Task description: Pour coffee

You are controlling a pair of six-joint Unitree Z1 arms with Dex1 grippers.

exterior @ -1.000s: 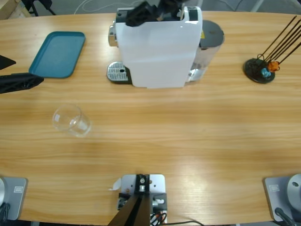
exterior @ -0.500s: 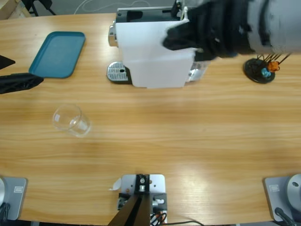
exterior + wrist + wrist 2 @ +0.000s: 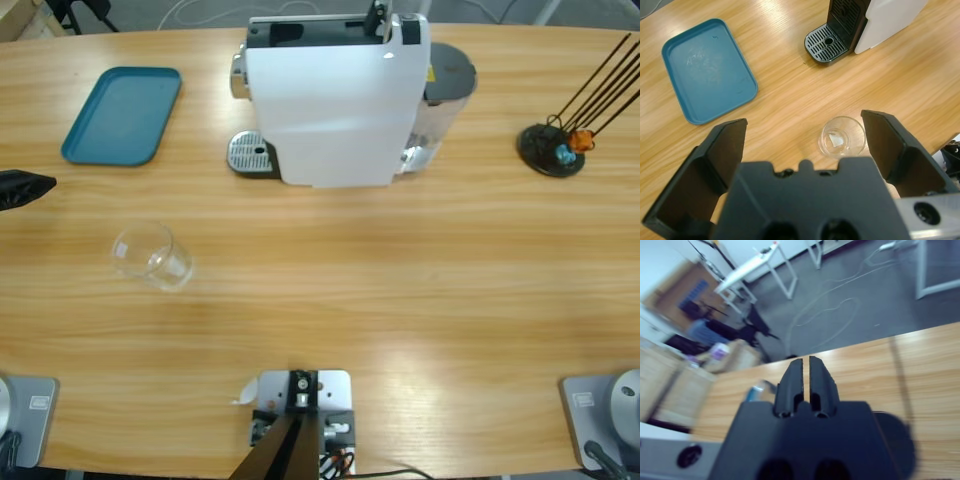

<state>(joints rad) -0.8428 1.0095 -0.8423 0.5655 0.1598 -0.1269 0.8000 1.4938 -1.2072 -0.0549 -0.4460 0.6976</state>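
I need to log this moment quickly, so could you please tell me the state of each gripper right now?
Left gripper: open, holding nothing, to the left of the empty glass.
Right gripper: shut, holding nothing, pointing toward the room.

A long wooden table [image 3: 420, 290] with pale grain fills the space under even light. Behind it the floor [image 3: 880, 305] is dark grey, with loose cables [image 3: 840, 300] lying on it. White table frames [image 3: 765, 262] stand further away, near wooden cabinets [image 3: 660, 385] at the side.
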